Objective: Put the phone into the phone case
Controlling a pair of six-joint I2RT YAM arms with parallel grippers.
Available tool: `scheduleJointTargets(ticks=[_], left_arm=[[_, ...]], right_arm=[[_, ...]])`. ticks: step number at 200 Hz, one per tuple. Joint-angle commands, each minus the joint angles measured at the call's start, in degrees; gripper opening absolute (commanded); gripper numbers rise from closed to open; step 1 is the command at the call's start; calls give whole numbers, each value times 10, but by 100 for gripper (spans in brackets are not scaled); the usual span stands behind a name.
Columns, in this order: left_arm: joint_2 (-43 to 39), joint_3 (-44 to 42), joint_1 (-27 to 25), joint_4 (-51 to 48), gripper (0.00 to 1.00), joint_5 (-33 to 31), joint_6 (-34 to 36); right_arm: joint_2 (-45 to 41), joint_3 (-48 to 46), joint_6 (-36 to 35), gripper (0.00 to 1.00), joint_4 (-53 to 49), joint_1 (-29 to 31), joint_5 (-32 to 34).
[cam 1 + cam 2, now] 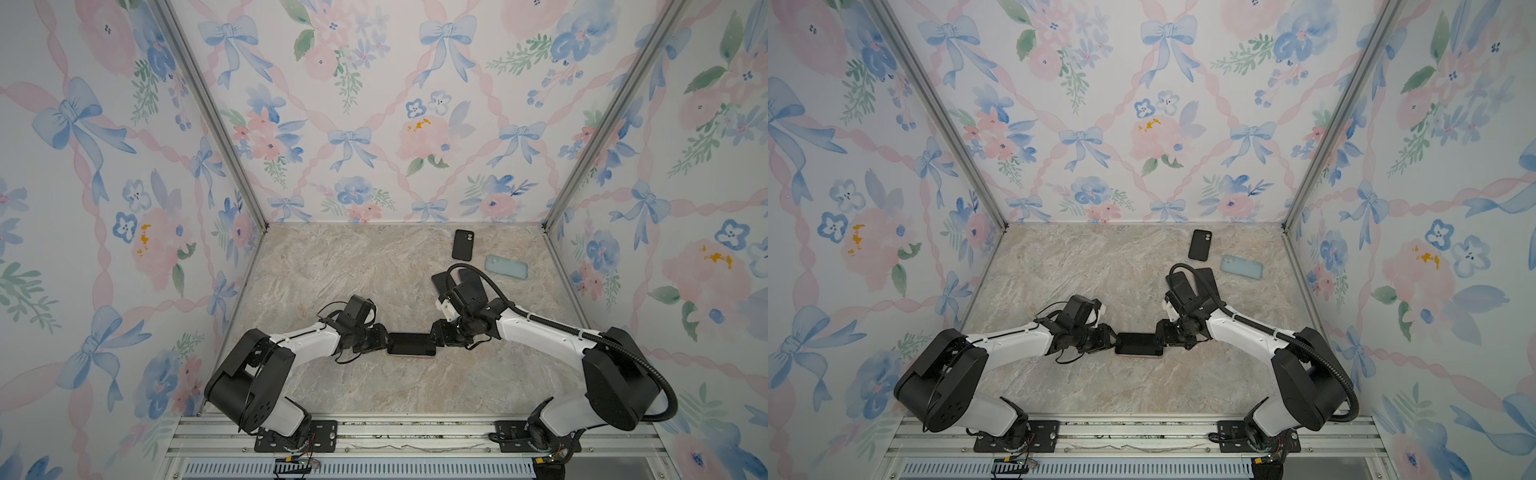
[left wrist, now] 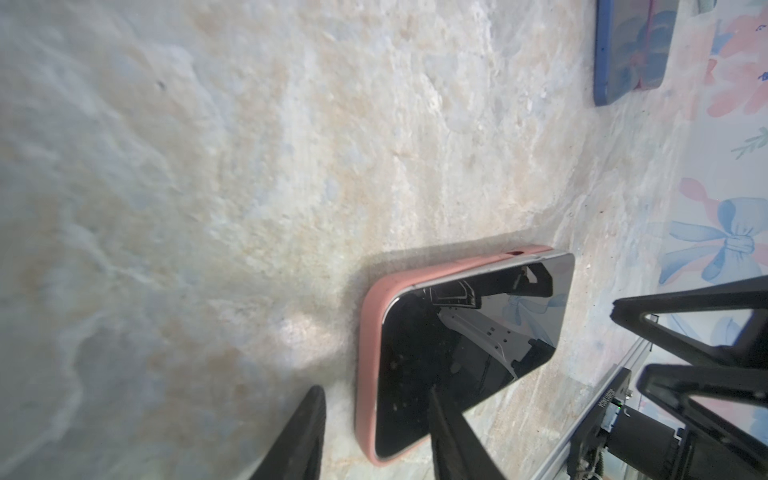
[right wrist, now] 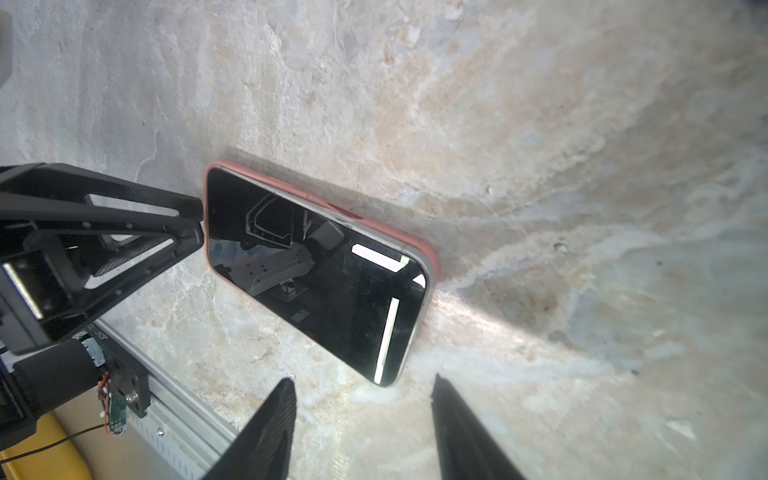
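Mid-table, toward the near side, the phone [image 1: 411,344] lies flat, screen up, long axis left-right, sitting in the pink phone case [image 2: 368,332] on the marble table [image 1: 332,270]. Pink rim wraps its left end and far long side; at the right end only the silver edge shows. The left gripper [image 1: 384,338] is at the phone's left end, jaws partly apart. One finger [image 2: 453,436] overlaps the screen and the other lies off the case edge; contact unclear. The right gripper [image 3: 363,378] is just off the right end, jaws apart, holding nothing. A black case [image 1: 462,245] and a pale blue case [image 1: 506,267] lie far right, well apart.
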Motion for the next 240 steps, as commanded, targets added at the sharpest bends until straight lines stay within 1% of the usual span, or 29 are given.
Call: scheduleJointTargets(ticks=[1,24,42,136,152,171,197,218,240], left_arm=[[25,18,-5,-31,41,-23,20],[41,31,-6,-31,38,-26,24],[51,37,-6,-36,33,-30,28],[68,29,-13,-39,19,-41,29],[71,29,-13,-40,14,-40,29],[72,28,-15,-39,13,-39,29],[73,25,-16,-38,8,-39,29],[72,24,-19,-39,8,-42,28],[73,23,-23,-38,8,-43,27]], right_arm=[[-9,-2,-2,55,-14,11,18],[-3,-2,1,55,-6,17,13],[0,-3,2,55,-1,18,13],[39,-9,13,55,32,34,-1],[42,-9,13,55,29,35,1],[44,-9,13,54,27,37,5],[44,-11,15,54,28,41,7],[45,-14,16,54,29,44,10],[47,-15,16,51,29,45,10]])
